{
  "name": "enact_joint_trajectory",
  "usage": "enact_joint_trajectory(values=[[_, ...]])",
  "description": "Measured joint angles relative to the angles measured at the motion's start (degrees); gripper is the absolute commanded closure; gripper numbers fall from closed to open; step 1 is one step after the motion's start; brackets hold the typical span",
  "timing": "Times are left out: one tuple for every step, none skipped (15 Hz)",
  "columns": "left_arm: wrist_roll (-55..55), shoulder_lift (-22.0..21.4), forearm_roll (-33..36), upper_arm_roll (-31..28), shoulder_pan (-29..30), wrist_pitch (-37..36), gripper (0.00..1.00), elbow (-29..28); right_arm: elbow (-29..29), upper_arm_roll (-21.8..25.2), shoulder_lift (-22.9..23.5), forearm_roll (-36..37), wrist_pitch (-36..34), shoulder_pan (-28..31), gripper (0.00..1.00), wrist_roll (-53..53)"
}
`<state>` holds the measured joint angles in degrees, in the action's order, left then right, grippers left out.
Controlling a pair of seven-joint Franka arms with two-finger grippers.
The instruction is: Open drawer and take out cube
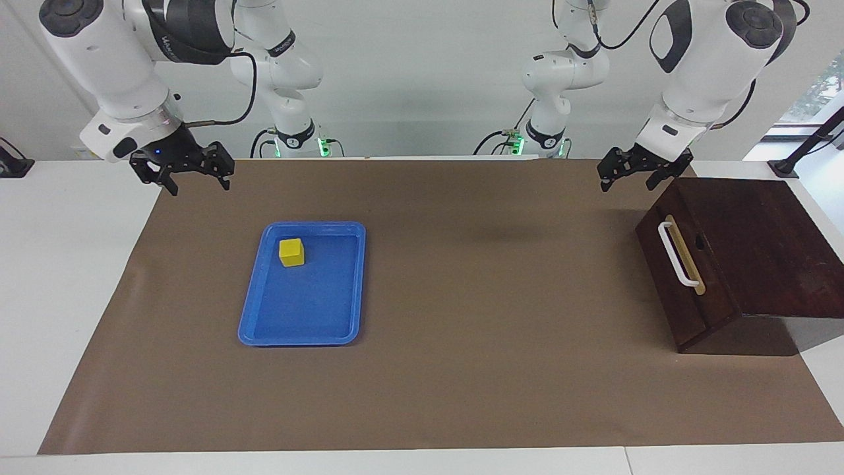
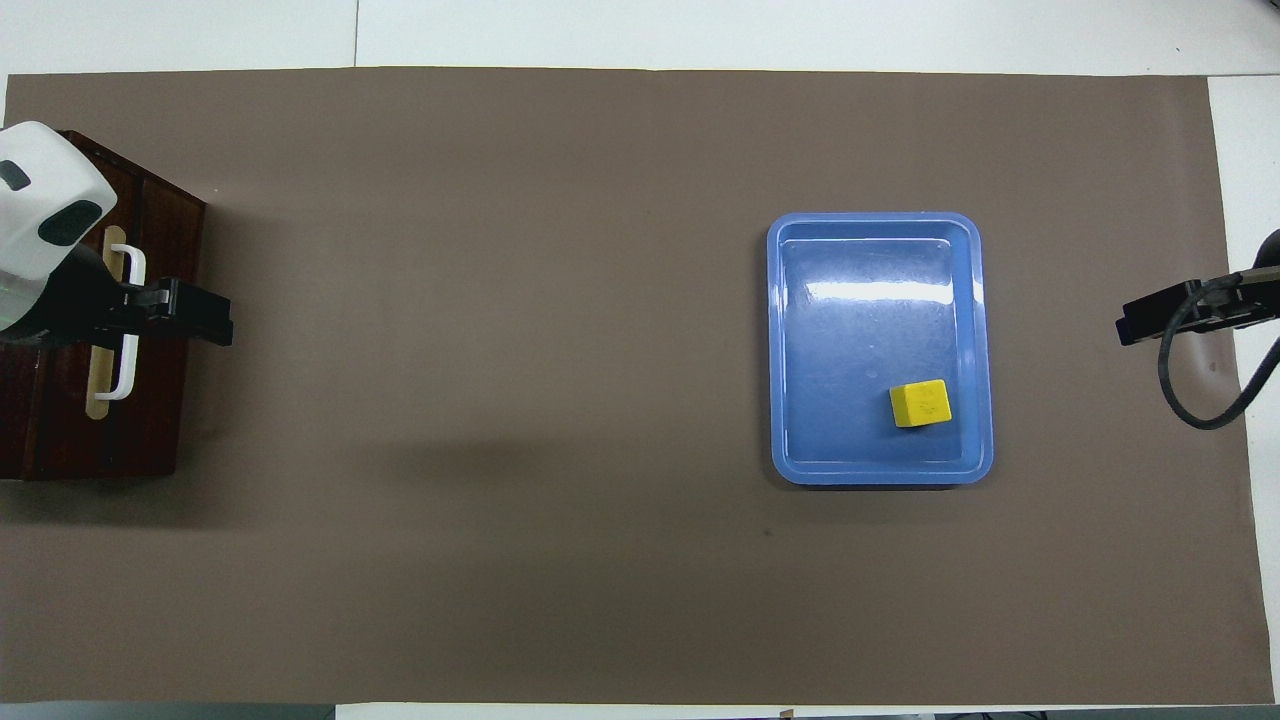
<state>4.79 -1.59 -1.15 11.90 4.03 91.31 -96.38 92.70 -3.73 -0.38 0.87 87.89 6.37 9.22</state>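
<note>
Landmark: blue tray (image 1: 303, 285), flat on the brown mat (image 1: 461, 369), toward the right arm's end of the table.

Cube (image 1: 291, 252): yellow, sits inside the tray, in the corner nearer to the robots and toward the right arm's end. Nothing touches it.

Drawer (image 1: 682, 264): well apart from the tray, at the left arm's end of the table. Pushed in flush with its dark wooden box (image 1: 758, 244); front faces the tray. White handle (image 1: 677, 254) on the tan strip, untouched.

Right gripper (image 1: 194, 185): in the air beside the tray, toward the right arm's end of the table, not over the tray. Fingers spread apart, holding nothing.

Left gripper (image 1: 626, 181): well apart from the tray, in the air in front of the middle of the drawer. Fingers apart, empty, not touching box or handle. In the overhead view it overlaps the handle, but the facing view shows it clear of it.
</note>
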Motion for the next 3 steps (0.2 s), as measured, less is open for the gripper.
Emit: enact_joint_trajectory(values=[[0.2,0.0,0.0,0.0,0.0,0.0,0.00,0.0,-0.2,0.0,0.0,0.0,0.0,0.0,0.00,0.0],[0.9,0.0,0.0,-0.1,0.0,0.1,0.00,0.0,-0.2,0.0,0.0,0.0,0.0,0.0,0.00,0.0],[2.1,0.0,0.0,-0.2,0.0,0.2,0.00,0.0,-0.3,0.0,0.0,0.0,0.0,0.0,0.00,0.0]])
